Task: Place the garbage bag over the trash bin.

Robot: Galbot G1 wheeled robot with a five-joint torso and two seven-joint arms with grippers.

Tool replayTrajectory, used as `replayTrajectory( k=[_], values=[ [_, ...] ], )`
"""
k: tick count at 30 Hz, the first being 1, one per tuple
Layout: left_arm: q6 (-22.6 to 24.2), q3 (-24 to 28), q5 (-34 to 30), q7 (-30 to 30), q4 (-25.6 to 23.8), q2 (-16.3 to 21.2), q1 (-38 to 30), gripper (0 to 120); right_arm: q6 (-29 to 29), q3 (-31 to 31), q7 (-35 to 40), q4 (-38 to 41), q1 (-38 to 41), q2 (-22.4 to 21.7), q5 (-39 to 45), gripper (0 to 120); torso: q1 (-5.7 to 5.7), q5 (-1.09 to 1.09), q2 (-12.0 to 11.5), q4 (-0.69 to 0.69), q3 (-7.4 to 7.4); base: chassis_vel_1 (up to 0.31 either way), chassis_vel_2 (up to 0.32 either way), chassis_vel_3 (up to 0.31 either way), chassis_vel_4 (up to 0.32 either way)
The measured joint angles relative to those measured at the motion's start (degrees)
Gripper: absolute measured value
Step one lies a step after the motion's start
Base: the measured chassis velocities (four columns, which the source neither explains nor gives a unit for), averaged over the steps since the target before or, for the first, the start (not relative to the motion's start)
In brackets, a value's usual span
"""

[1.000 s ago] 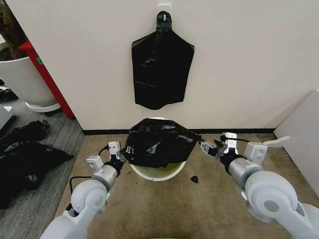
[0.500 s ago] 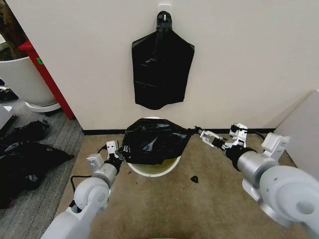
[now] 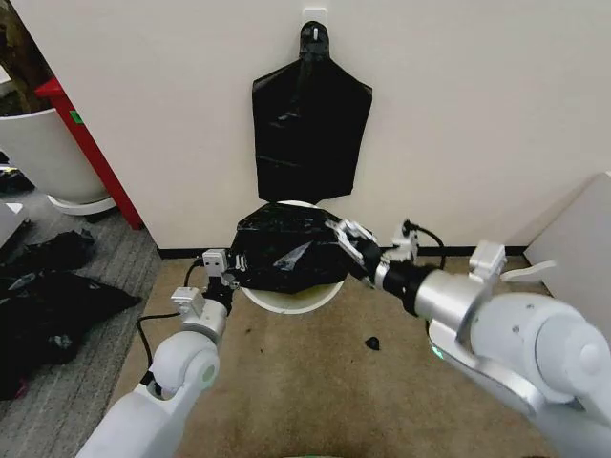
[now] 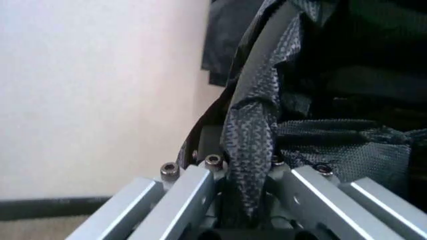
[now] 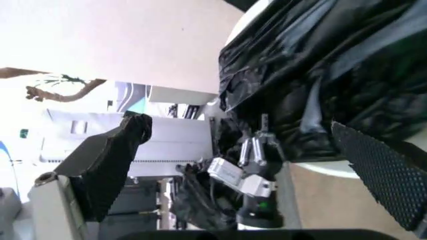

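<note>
The glossy black garbage bag (image 3: 286, 253) lies crumpled over the mouth of the cream-white trash bin (image 3: 286, 301), whose near rim shows below it. My left gripper (image 3: 232, 268) is at the bag's left edge. In the left wrist view a fold of the garbage bag (image 4: 250, 130) is pinched in the left gripper (image 4: 247, 172). My right gripper (image 3: 347, 239) reaches in over the bag's right side. In the right wrist view the right gripper (image 5: 240, 127) is spread open, with the garbage bag (image 5: 320, 75) beyond it and nothing between its fingers.
The bin stands against the wall. Above it a flat sheaf of black bags (image 3: 307, 138) hangs from a hook. A large white tub (image 3: 43, 153) and black plastic heaps (image 3: 48, 305) are at the left. A small black scrap (image 3: 372, 343) lies on the floor, and a white panel (image 3: 582, 253) stands at the right.
My right arm has swung left, from beside the bag's right corner to over the bin, and its gripper now stands open. The bag has bunched back toward the wall. My left gripper has kept its hold.
</note>
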Motion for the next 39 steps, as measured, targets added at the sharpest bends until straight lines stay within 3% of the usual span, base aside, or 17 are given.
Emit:
replayTrajectory(
  k=[6,23,26,28,32,36,39],
  values=[
    [-0.75,0.25,1.95,0.96,-0.42,-0.23,0.31,0,-0.32,-5.31,1.24,-2.51,-0.28,3.54,-5.47,100,0.0,0.01,0.0,0.0,0.0,0.0,0.0,0.0,0.0],
    [0.17,0.07,1.97,1.01,-2.5,-0.05,2.29,0,1.11,-8.96,5.96,-5.58,-1.15,4.76,-12.44,100,0.0,0.01,0.0,-0.01,-0.01,0.0,0.0,0.0,0.0],
    [0.17,-0.08,2.41,1.01,-2.82,-0.01,2.74,0,1.32,-9.83,6.32,-6.15,-1.46,5.11,-13.76,88,0.0,0.01,0.0,-0.01,-0.01,0.0,0.0,0.0,0.0],
    [0.15,-0.09,2.48,1.02,-2.86,-0.01,2.78,0,1.37,-9.89,6.33,-6.18,-1.46,5.12,-13.85,86,0.0,0.01,0.0,-0.01,-0.01,0.0,0.0,0.0,0.0],
    [-0.27,-0.28,3.38,1.64,-3.08,-0.19,3.34,0,1.88,-10.23,6.42,-6.59,-1.27,5.24,-14.04,65,0.0,0.01,0.0,-0.01,-0.01,0.0,0.0,0.0,0.0],
    [-0.43,-0.4,3.77,2.05,-3.19,-0.19,3.59,0,1.98,-10.28,6.42,-6.69,-1.42,5.36,-14.16,56,0.0,0.01,0.0,-0.01,-0.01,0.0,0.0,0.0,0.0],
    [-0.63,-0.63,4.14,2.42,-3.27,-0.05,3.74,0,2.19,-10.28,6.32,-6.62,-1.77,5.44,-14.24,40,0.0,0.01,0.0,-0.01,-0.01,0.0,0.0,0.0,0.0]
  ],
)
